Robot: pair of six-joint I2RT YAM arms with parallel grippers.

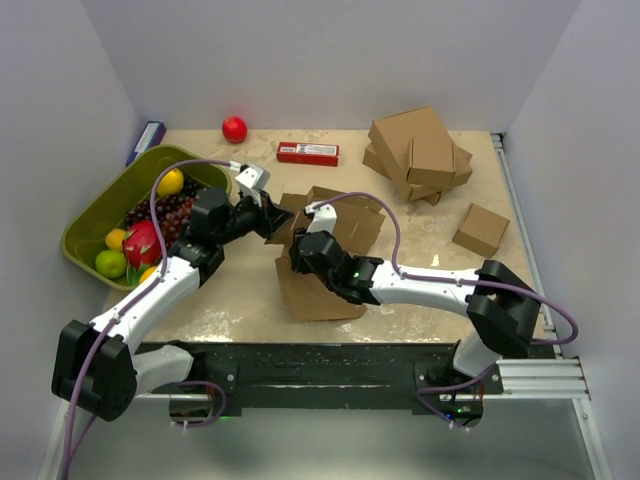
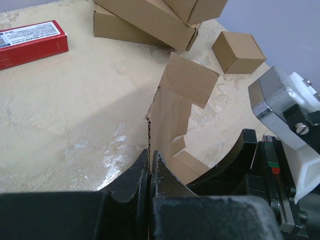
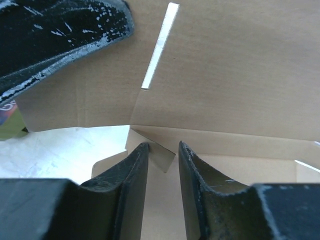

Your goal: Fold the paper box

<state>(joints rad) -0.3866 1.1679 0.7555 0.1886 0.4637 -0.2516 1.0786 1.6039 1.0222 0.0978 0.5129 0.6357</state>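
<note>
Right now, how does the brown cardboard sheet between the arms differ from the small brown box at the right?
The brown cardboard sheet is unfolded, its flaps spread; the small brown cardboard box is closed. The left pincer grips the sheet's edge; the box lies free. Both are plain brown.

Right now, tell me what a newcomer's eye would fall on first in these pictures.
Centre stage is the half-folded paper box: the left hand is shut on its upright edge, and the right hand, slightly open, sits at one of its flaps. Next come the green bin of bright fruit on the left and the pile of cardboard boxes at the far right.
</note>
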